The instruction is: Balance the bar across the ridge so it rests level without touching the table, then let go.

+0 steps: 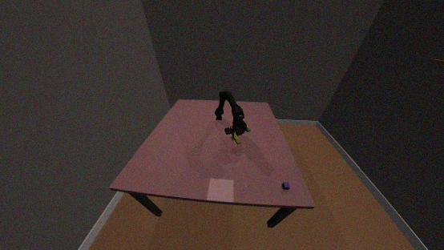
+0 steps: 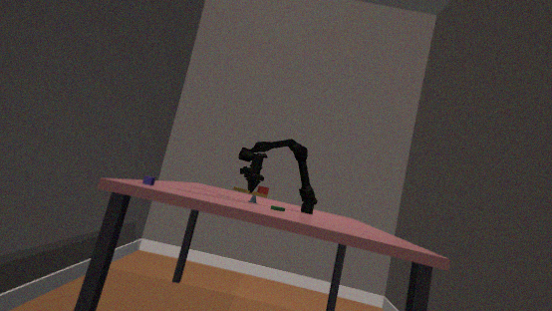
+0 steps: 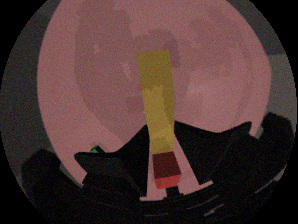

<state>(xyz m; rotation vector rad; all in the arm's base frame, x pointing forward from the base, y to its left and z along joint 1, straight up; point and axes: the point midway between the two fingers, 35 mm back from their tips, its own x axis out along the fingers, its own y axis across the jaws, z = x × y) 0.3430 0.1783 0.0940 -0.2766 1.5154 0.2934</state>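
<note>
The bar [image 3: 158, 103] is a long yellow strip with a red end [image 3: 166, 169]. In the wrist view it runs straight away from the fingers. My gripper [image 3: 160, 125] is shut on the bar near its red end and holds it above the pink table. In the exterior view the bar [image 2: 245, 189] hangs nearly level just above a small blue-grey ridge [image 2: 253, 198], with the red end [image 2: 263, 189] to the right. In the top view the gripper [image 1: 237, 134] holds the bar [image 1: 237, 139] at mid table. The ridge is hidden in the wrist view.
A flat green piece [image 2: 277, 208] lies on the table near the arm's base [image 2: 308, 204]. A small blue cube [image 1: 285, 185] sits near the table's front right corner. A pale square patch [image 1: 220, 189] marks the front edge.
</note>
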